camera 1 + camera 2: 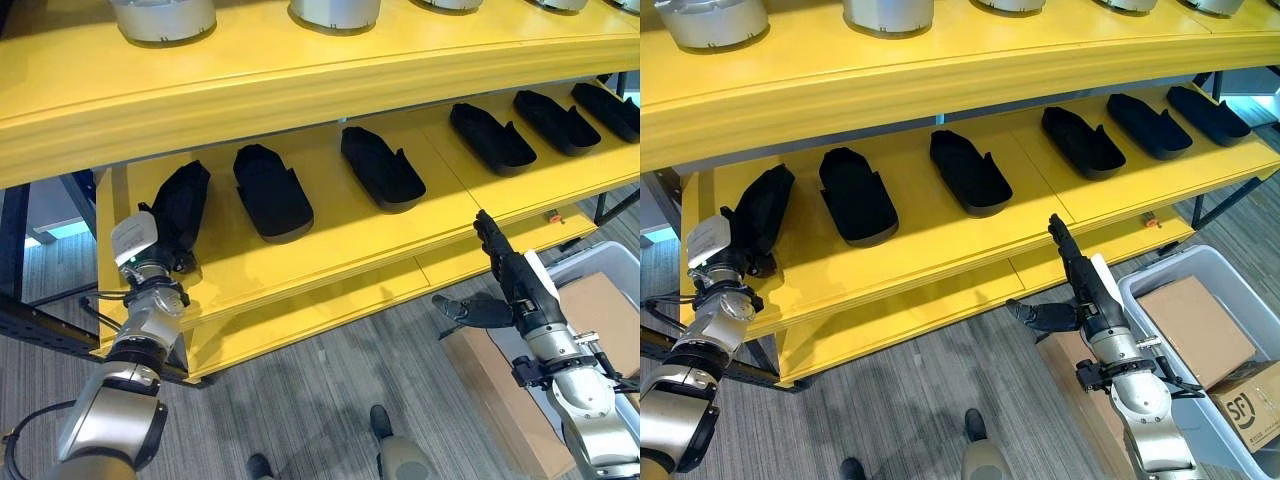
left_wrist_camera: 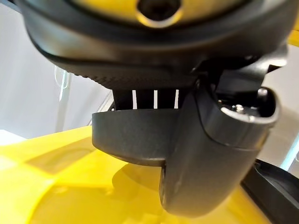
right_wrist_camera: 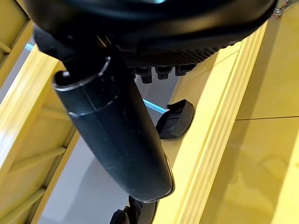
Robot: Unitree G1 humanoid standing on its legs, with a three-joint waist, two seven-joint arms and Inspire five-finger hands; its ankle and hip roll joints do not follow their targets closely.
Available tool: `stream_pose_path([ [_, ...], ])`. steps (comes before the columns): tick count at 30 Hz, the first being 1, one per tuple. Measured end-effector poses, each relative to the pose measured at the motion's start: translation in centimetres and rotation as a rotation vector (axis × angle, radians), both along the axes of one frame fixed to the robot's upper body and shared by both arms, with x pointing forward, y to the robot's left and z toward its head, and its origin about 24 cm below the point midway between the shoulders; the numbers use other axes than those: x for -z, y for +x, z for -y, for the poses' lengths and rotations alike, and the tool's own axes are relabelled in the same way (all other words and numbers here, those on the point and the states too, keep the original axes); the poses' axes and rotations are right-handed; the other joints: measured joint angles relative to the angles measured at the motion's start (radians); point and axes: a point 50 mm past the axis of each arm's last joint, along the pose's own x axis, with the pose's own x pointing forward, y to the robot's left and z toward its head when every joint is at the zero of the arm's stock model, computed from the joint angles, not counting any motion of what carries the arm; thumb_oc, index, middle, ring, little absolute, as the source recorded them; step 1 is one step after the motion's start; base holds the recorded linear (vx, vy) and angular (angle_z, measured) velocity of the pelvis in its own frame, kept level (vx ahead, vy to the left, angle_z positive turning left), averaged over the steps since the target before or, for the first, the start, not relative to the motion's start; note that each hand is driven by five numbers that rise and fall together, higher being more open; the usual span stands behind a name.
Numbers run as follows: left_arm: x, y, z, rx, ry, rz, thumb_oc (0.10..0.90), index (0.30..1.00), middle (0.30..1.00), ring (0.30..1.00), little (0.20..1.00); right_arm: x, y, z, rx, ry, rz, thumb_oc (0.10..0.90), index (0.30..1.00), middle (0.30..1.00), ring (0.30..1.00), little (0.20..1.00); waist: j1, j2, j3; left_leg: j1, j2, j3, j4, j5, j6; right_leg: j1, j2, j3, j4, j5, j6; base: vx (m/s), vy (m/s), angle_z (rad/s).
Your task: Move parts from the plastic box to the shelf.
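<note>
On the yellow shelf (image 1: pixel 330 250) we see the left hand (image 1: pixel 165 232) clasping a matte black, shoe-shaped part (image 1: pixel 183 205); right hand (image 1: pixel 505 262) hangs straight-fingered, empty.

A brown cardboard box (image 1: pixel 1195 330) lay just to the right of the right hand (image 1: pixel 515 275), with a second, printed cardboard box (image 1: pixel 1250 405) nearer the robot beside it. A small orange object (image 1: pixel 552 215) sat near the hand's fingertips, to their right. Round grey-white containers (image 1: pixel 163 18) stood in a row well above and beyond the hand.
</note>
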Motion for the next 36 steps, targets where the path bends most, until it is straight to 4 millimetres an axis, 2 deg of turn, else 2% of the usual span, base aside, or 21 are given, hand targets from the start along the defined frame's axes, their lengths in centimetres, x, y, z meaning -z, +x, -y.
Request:
stream_pose_path([
  [10,0.4,-0.3,-0.8,-0.062,-0.083,0.010,0.400,0.300,0.300,0.300,0.300,-0.1,0.0,0.1,-0.009,-0.017,-0.005,0.900,1.000,1.000,1.000,1.000,-0.001,0.009,0.021,-0.008,0.000,-0.021,0.005,0.001,-0.002,0.005,0.000,-0.018,0.005,-0.003,0.000,0.01,-0.004,0.04],
  [16,1.1,-0.2,-0.4,-0.091,-0.163,0.013,0.400,0.300,0.300,0.300,0.300,-0.9,-0.1,-0.5,-0.035,-0.025,0.025,0.900,1.000,1.000,1.000,1.000,0.003,0.010,0.021,-0.013,0.000,-0.032,0.014,0.001,-0.002,0.010,-0.002,-0.026,0.007,-0.003,0.000,0.01,-0.004,0.04],
  [36,0.8,-0.2,-0.5,-0.110,-0.150,0.029,0.400,0.300,0.300,0.300,0.300,-1.6,-0.2,-0.5,-0.052,-0.047,0.045,0.900,1.000,1.000,1.000,1.000,-0.001,0.006,0.023,-0.017,0.001,-0.046,0.018,0.001,-0.002,0.008,-0.002,-0.038,0.030,-0.020,-0.003,0.00,-0.001,0.02],
])
